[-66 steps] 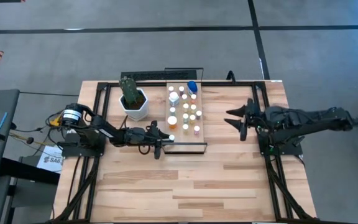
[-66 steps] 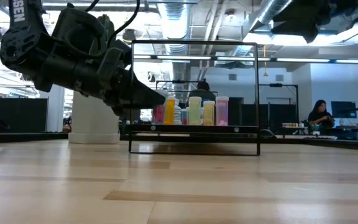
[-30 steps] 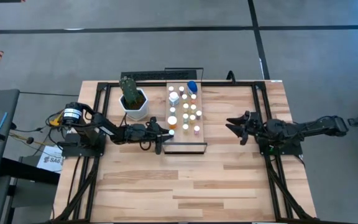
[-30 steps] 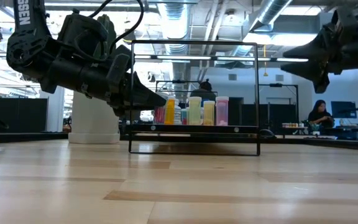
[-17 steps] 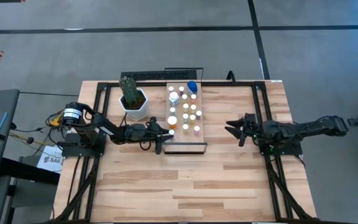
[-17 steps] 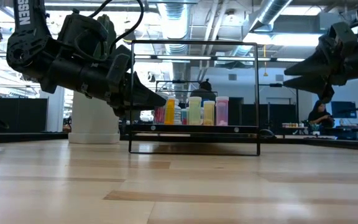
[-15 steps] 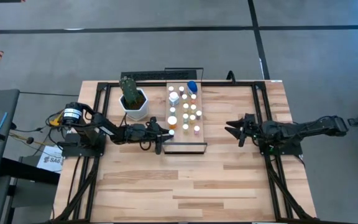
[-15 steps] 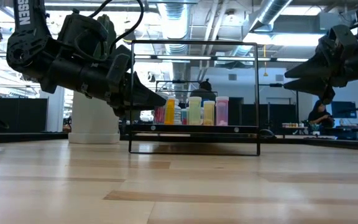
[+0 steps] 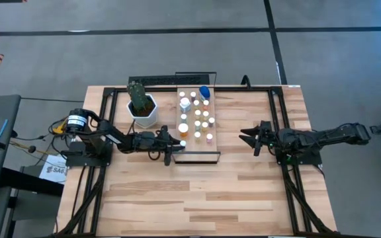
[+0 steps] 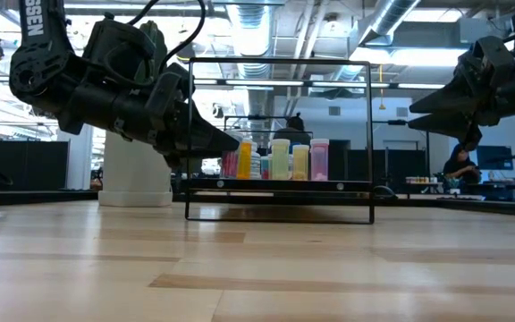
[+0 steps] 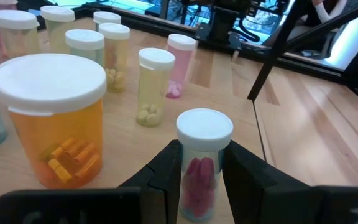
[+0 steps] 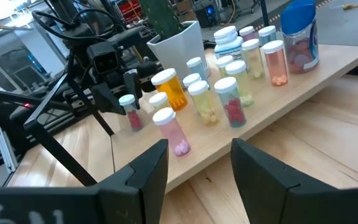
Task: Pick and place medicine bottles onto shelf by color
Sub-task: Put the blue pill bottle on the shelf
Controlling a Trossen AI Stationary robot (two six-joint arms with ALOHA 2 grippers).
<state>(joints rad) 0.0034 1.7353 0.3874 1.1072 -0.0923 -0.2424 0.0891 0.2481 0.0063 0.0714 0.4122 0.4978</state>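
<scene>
Two dark robot arms are reaching toward each other over a wooden table (image 9: 197,192). Between them, the light-wood shelf (image 9: 207,155) is carrying the medicine bottles (image 9: 197,121), with a white cactus pot (image 9: 142,110) sitting just beside it. The left gripper (image 11: 199,180) is clamping its fingers on a small white-capped bottle of red pills (image 11: 202,163) at the shelf's near left corner. The right gripper (image 9: 249,138) is hovering well to the shelf's right, fingers apart and holding nothing.
</scene>
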